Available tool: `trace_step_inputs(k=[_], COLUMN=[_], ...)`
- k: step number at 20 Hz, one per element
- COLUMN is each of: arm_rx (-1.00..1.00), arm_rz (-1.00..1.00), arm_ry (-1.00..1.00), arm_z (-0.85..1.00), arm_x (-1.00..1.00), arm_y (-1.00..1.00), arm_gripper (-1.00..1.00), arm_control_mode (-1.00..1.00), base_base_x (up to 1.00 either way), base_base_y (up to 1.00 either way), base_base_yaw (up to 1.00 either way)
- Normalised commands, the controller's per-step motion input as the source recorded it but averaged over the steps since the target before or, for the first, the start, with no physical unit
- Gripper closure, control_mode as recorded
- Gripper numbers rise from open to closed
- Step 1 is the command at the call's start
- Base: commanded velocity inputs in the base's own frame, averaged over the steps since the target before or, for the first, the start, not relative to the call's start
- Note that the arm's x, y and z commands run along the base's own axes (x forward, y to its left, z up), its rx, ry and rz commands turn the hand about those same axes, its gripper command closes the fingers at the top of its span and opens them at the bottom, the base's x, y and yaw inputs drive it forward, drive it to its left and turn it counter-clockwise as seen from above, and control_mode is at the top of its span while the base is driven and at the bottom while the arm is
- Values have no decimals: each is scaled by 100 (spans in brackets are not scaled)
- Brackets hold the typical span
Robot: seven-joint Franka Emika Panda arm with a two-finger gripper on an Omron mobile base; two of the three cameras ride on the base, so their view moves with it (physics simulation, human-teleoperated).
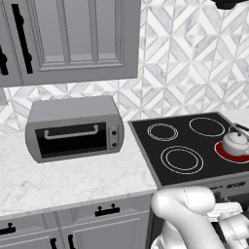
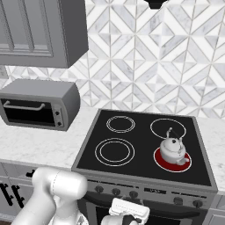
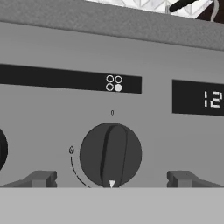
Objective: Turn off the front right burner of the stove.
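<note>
The stove (image 2: 140, 145) is a black glass cooktop (image 1: 146, 133) with a grey front panel. Its front right burner (image 2: 176, 168) glows red (image 1: 233, 158) under a white kettle (image 2: 172, 149). In the hand view a dark round knob (image 3: 110, 154) fills the centre, its white pointer aimed straight down. Above it, a four-dot symbol (image 3: 113, 83) has the lower right dot filled. My gripper (image 3: 111, 179) is open. One fingertip (image 3: 39, 178) stands left of the knob and the other right of it, both clear of it.
A grey toaster oven (image 1: 73, 129) sits on the marble counter (image 1: 58, 182) left of the stove. A row of small knobs (image 2: 116, 191) lines the panel, and a display (image 3: 210, 98) reads 12. Part of another knob (image 3: 2, 148) shows at the left edge. Cabinets (image 1: 73, 39) hang above.
</note>
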Motion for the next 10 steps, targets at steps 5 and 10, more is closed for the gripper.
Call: trace_step_inputs(k=[5, 10], arm_rx=[0, 0], arm_rz=[0, 0], arm_ry=[-1, 0], arm_z=[0, 8], arm_x=[0, 0], arm_y=[0, 0], arm_gripper=[-100, -100], arm_control_mode=[-100, -100], base_base_x=[0, 0], base_base_y=[0, 0], base_base_yaw=[0, 0])
